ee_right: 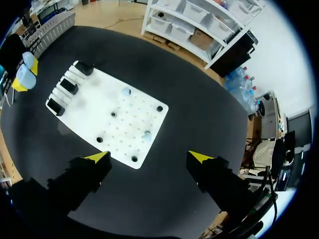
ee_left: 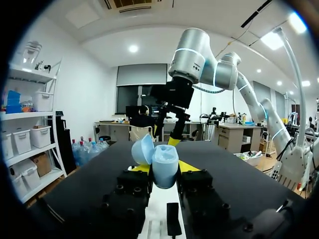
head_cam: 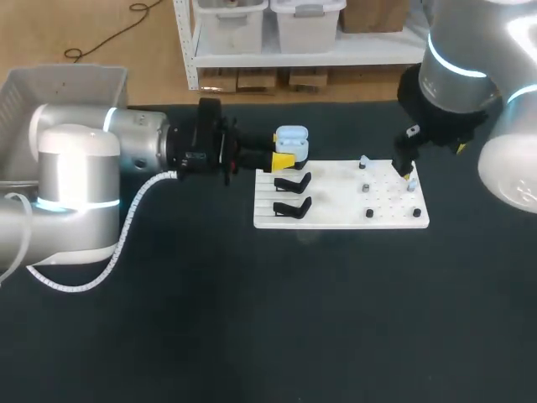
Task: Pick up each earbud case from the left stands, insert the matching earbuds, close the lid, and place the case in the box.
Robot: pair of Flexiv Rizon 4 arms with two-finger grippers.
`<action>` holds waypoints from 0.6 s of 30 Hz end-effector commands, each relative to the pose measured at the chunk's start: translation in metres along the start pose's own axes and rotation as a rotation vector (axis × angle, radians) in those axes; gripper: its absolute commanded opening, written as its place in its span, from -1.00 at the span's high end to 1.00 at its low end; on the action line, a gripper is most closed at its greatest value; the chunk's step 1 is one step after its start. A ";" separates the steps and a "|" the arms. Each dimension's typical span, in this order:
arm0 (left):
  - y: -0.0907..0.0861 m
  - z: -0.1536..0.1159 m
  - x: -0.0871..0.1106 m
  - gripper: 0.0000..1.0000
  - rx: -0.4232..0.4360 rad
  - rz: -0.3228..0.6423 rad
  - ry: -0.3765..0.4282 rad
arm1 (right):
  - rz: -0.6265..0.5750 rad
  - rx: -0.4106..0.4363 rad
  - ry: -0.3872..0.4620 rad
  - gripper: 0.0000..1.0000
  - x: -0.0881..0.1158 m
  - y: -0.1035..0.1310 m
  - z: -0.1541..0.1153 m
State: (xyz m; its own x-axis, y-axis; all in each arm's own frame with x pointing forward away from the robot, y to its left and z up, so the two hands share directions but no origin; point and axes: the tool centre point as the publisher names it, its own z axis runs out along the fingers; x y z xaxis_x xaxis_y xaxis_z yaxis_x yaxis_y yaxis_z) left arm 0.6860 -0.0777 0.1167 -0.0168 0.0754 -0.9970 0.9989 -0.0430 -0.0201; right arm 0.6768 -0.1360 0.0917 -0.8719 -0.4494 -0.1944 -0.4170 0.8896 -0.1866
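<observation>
A white board [head_cam: 336,201] lies on the dark worktop, and everything else sits around it. At the board's far left corner the left claw [head_cam: 287,156] pinches a pale blue earbud case [head_cam: 291,136] between its yellow tips, lid swung open; the left wrist view shows the case [ee_left: 164,165] upright, with the claw [ee_left: 164,168] pressing it from both sides. Black stands [head_cam: 292,193] line the board's left end, just beside the held case. On the board's right half, two small pale blue earbuds [head_cam: 363,161] sit on pegs, well apart from each other. The right claw [head_cam: 409,172] hangs above the board's right edge. In its own wrist view this claw [ee_right: 149,158] is spread wide, with nothing between its fingers. A grey box [head_cam: 59,84] stands well to the left of the board, behind the left arm.
</observation>
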 end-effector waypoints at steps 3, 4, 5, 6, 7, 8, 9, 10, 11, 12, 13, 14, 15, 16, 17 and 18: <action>0.000 0.001 0.001 1.00 -0.002 0.001 -0.001 | -0.009 0.001 0.102 -0.98 -0.005 0.008 0.019; 0.000 0.001 0.001 1.00 -0.002 0.001 -0.001 | -0.010 0.005 0.110 -0.97 -0.004 0.008 0.022; 0.000 0.001 0.001 1.00 -0.002 0.001 -0.001 | -0.010 0.010 0.119 -0.95 -0.004 0.009 0.026; 0.000 0.001 0.001 1.00 -0.002 0.001 -0.001 | -0.007 0.016 0.128 -0.94 -0.003 0.010 0.029; 0.000 0.001 0.001 1.00 -0.002 0.001 -0.001 | 0.002 0.020 0.133 -0.92 -0.003 0.010 0.032; 0.000 0.001 0.001 1.00 -0.002 0.001 -0.001 | 0.015 0.026 0.139 -0.87 -0.004 0.010 0.035; 0.000 0.001 0.001 1.00 -0.002 0.001 -0.001 | 0.032 0.033 0.143 -0.83 -0.004 0.009 0.037; 0.000 0.001 0.001 1.00 -0.002 0.001 -0.001 | 0.047 0.037 0.148 -0.76 -0.004 0.008 0.039; 0.000 0.001 0.001 1.00 -0.002 0.001 -0.001 | 0.066 0.043 0.152 -0.76 -0.005 0.008 0.041; 0.000 0.001 0.001 1.00 -0.002 0.001 -0.001 | 0.087 0.052 0.155 -0.79 -0.005 0.007 0.043; 0.000 0.001 0.001 1.00 -0.002 0.001 -0.001 | 0.104 0.056 0.159 -0.80 -0.005 0.006 0.045; 0.000 0.001 0.001 1.00 -0.002 0.001 -0.001 | 0.114 0.059 0.163 -0.80 -0.004 0.005 0.046; 0.000 0.001 0.001 1.00 -0.002 0.001 -0.001 | 0.128 0.063 0.165 -0.74 -0.004 0.005 0.047; 0.000 0.001 0.001 1.00 -0.002 0.001 -0.001 | 0.139 0.063 0.165 -0.69 -0.004 0.005 0.048; 0.000 0.001 0.001 1.00 -0.002 0.001 -0.001 | 0.153 0.065 0.166 -0.69 -0.004 0.005 0.048; 0.000 0.001 0.001 1.00 -0.002 0.001 -0.001 | 0.167 0.065 0.164 -0.69 -0.004 0.005 0.049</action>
State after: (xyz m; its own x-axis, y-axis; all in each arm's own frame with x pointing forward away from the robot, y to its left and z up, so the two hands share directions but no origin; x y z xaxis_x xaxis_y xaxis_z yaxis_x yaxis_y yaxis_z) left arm 0.6861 -0.0777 0.1167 -0.0169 0.0757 -0.9970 0.9989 -0.0429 -0.0202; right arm 0.6881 -0.1356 0.0458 -0.9565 -0.2831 -0.0700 -0.2614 0.9388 -0.2241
